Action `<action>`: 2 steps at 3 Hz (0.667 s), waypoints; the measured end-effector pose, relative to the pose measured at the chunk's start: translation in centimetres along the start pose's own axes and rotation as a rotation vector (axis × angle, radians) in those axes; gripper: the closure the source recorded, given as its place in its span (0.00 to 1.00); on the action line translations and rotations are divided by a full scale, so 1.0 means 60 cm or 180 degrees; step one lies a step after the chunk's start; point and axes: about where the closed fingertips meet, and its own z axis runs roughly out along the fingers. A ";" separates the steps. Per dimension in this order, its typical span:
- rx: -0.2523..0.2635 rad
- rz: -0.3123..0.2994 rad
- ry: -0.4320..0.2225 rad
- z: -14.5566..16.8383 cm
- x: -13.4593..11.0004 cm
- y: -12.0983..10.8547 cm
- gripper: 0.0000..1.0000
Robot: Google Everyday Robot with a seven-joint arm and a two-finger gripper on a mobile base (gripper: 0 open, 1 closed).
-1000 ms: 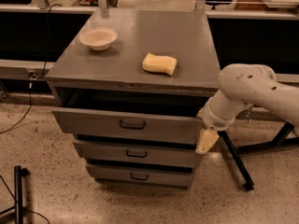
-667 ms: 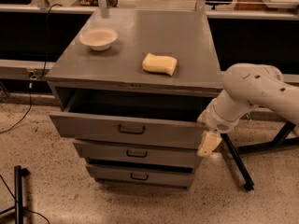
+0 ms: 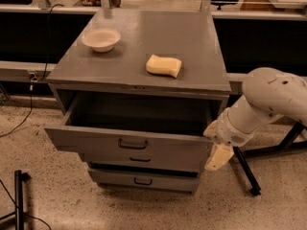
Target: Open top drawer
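The top drawer (image 3: 129, 145) of the grey metal cabinet stands pulled well out, its deep grey inside showing and its small dark pull handle (image 3: 133, 144) at the front centre. My gripper (image 3: 217, 150) hangs at the drawer's right front corner, at the end of my white arm (image 3: 268, 102) that comes in from the right. It is beside the drawer front, well right of the handle. Two shallower drawers (image 3: 140, 170) sit below, pushed in further.
A white bowl (image 3: 101, 39) and a yellow sponge (image 3: 164, 65) lie on the cabinet top (image 3: 192, 37). A black stand leg (image 3: 245, 174) crosses the floor at the right. A black pole and cable (image 3: 18, 195) lie at the lower left.
The top drawer has slid further out toward the camera. My gripper and arm have moved with it, down and a little right.
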 end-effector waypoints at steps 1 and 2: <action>-0.0127 0.0027 -0.0110 -0.004 -0.003 0.034 0.33; -0.0231 0.0050 -0.0168 -0.011 -0.006 0.063 0.34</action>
